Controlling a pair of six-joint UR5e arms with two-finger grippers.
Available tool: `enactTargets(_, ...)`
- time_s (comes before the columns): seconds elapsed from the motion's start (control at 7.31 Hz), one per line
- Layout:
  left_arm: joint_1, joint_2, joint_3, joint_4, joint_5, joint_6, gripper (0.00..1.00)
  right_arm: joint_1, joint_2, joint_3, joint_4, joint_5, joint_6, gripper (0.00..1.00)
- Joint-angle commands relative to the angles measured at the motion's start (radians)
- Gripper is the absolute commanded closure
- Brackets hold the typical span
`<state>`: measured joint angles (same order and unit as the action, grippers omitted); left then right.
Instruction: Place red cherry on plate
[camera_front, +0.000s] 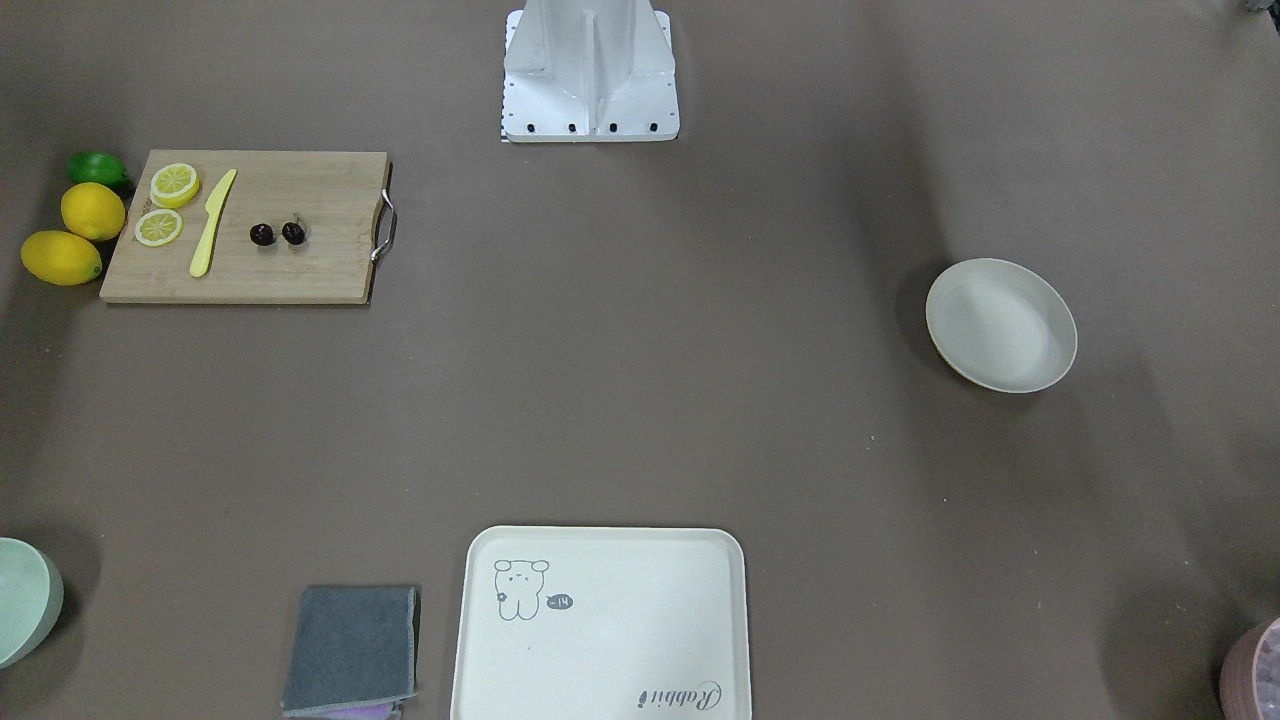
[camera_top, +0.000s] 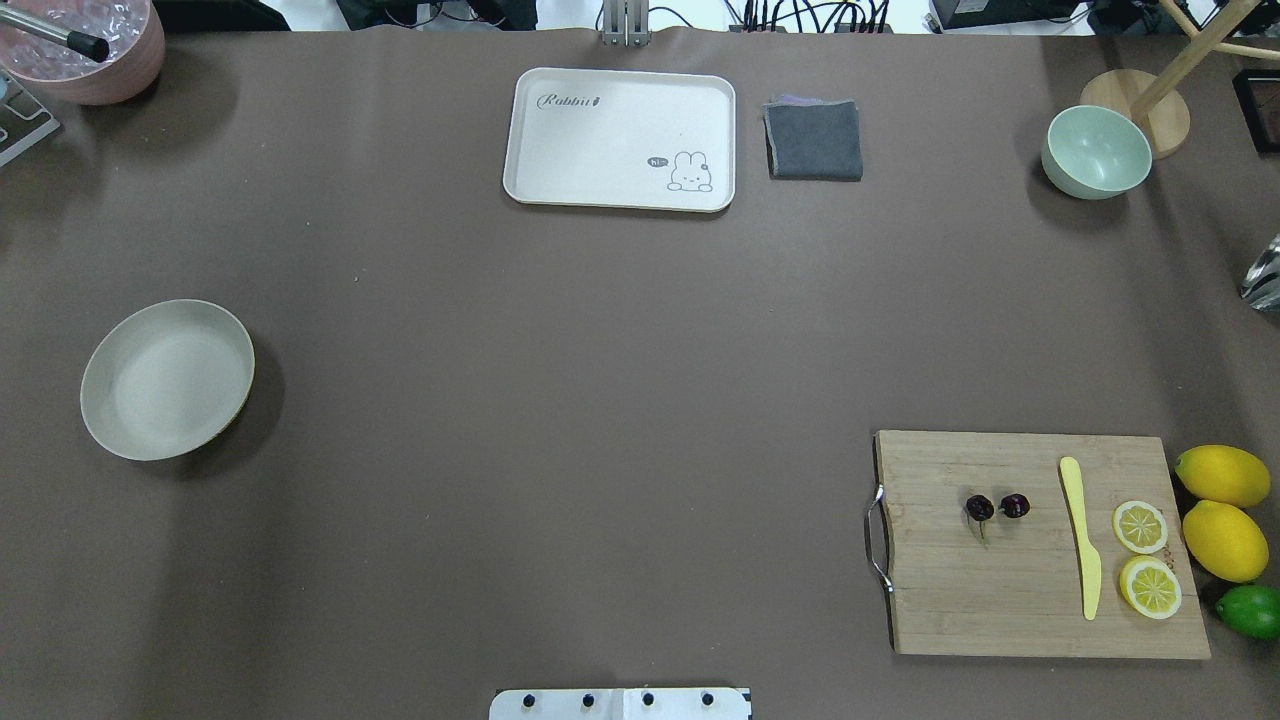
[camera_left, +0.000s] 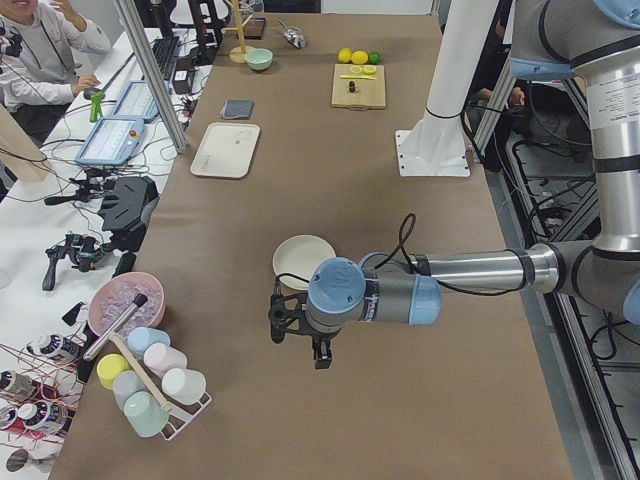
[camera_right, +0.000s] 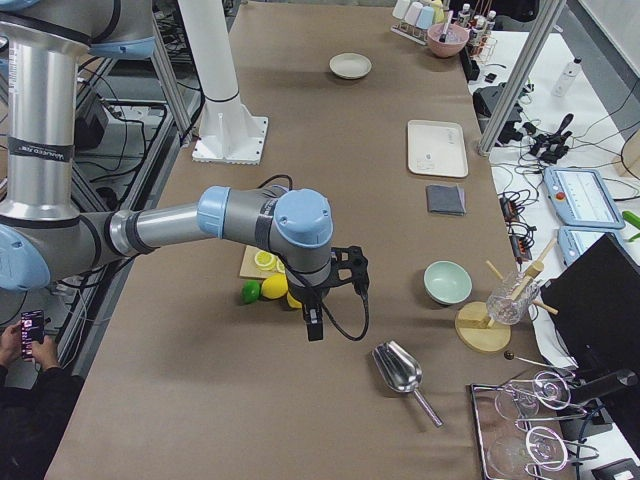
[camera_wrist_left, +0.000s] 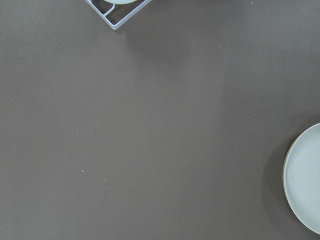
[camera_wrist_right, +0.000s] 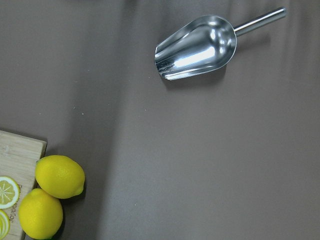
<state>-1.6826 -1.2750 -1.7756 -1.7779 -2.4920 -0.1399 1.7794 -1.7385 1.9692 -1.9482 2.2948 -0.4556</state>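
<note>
Overhead exterior shows the red cherry (camera_top: 997, 507) lying on a wooden cutting board (camera_top: 1000, 610) at the near right of the brown table (camera_top: 600, 400). Its two dark fruits sit side by side between the board's metal handle (camera_top: 877, 538) and a yellow knife (camera_top: 1081, 537). Two lemon slices (camera_top: 1140, 527) lie on the board on the other side of the knife. Just off the board's right edge sit two whole lemons (camera_top: 1222, 476) and a lime (camera_top: 1252, 611). The plate (camera_top: 167, 379) rests well apart from the cherry, on the table's left side. Along the far edge stand a cream tray (camera_top: 620, 140) with a rabbit drawing, a folded grey cloth (camera_top: 814, 140) just to its right, and a mint-green bowl (camera_top: 1097, 151) farther right. The left gripper (camera_left: 283, 320) appears only in the exterior left view, held above the table near the plate. The right gripper (camera_right: 350, 272) appears only in the exterior right view, held above the table close to the lemons, with a metal scoop (camera_right: 398, 370) lying nearby. From those side views I cannot tell whether either pair of fingers is spread or pressed together. The left wrist view looks down on brown table with the plate's rim at its right edge, and the right wrist view takes in the scoop, the two lemons and a corner of the board.
</note>
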Motion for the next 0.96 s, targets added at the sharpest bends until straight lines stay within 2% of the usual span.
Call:
enactTargets(0.0, 0.001, 0.028, -0.013, -0.101, -0.094, -0.181, 0.02, 0.0, -0.003, 0.0, 0.0, 0.002, 0.0, 0.0)
enactTargets(0.14, 0.001, 0.034, -0.007, -0.168, -0.081, -0.181, 0.02, 0.0, -0.003, 0.0, 0.0, 0.0, 0.0, 0.0)
enactTargets(0.55, 0.003, 0.06, -0.005, -0.211, -0.064, -0.193, 0.03, 0.0, -0.003, 0.002, 0.0, 0.002, 0.0, 0.0)
enactTargets(0.68, 0.017, 0.063, -0.004, -0.212, -0.05, -0.196, 0.14, 0.0, -0.003, 0.002, 0.0, 0.0, 0.0, 0.0)
enactTargets(0.82, 0.038, 0.059, 0.004, -0.213, 0.005, -0.199, 0.16, 0.0, -0.003, 0.003, 0.0, 0.0, 0.0, 0.0)
